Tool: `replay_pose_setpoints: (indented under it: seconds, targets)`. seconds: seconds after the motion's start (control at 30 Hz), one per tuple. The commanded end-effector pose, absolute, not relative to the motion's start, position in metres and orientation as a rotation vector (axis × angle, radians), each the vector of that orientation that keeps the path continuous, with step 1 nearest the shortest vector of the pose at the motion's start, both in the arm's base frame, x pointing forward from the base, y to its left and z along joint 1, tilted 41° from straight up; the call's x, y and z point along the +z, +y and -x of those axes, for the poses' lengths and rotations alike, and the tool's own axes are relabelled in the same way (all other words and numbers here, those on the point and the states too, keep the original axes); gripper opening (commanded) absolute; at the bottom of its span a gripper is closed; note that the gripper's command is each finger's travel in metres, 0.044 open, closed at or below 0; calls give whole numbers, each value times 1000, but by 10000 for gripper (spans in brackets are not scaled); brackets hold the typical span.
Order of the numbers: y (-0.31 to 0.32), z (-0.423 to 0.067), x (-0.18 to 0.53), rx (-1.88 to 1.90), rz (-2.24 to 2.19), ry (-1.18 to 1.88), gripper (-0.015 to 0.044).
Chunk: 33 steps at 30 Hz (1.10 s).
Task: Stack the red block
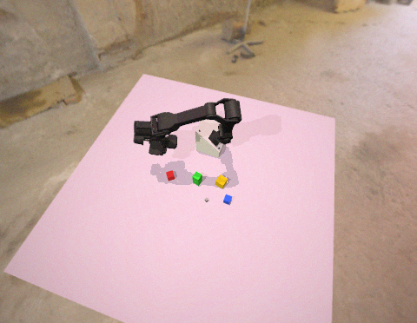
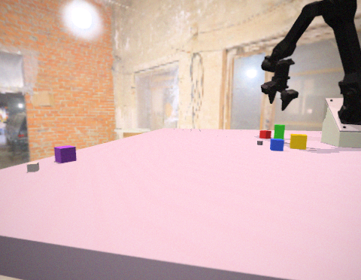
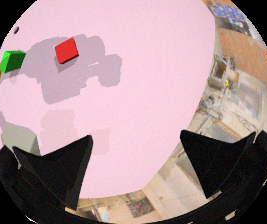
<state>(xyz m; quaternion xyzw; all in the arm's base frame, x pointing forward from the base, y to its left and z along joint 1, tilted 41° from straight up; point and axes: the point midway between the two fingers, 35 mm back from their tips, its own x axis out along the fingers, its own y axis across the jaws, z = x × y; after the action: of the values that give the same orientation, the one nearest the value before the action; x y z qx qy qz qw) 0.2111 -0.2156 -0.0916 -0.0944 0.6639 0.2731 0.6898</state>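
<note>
Two dark fingertips frame the bottom of my wrist view: the gripper [image 3: 136,163] is spread wide and holds nothing. I take the green tower [image 2: 279,131] as my landmark. In the exterior view, going near to far, a blue block [image 2: 277,144] sits in front of the tower, a yellow block [image 2: 298,141] to one side of it, and a tiny grey cube [image 2: 259,142] on the other side. The red block [image 2: 265,134] lies on the pink mat [image 2: 174,188] just beside the tower, apart from it and a little farther back. The gripper hangs in the air above the tower and the red block, touching neither.

I judge the red block to be small, rigid and light, with flat, smooth faces that could slip under a weak pinch. I would close on two opposite side faces at mid-height, jaws squared to them, leaving the bottom face free to seat flat. The tower looks narrow and taller than the other blocks, so I expect a sideways nudge could topple it.
</note>
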Motion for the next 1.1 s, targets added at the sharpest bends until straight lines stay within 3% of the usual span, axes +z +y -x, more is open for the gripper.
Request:
replay_pose_setpoints:
  seconds: [0.0, 0.2, 1.07]
  targets:
    - [-179, -235, -85, 813, 170, 1374, 440]
    - [-118, -263, -66, 1087, 68, 1197, 440]
    - [-76, -260, -107, 1095, 64, 1190, 440]
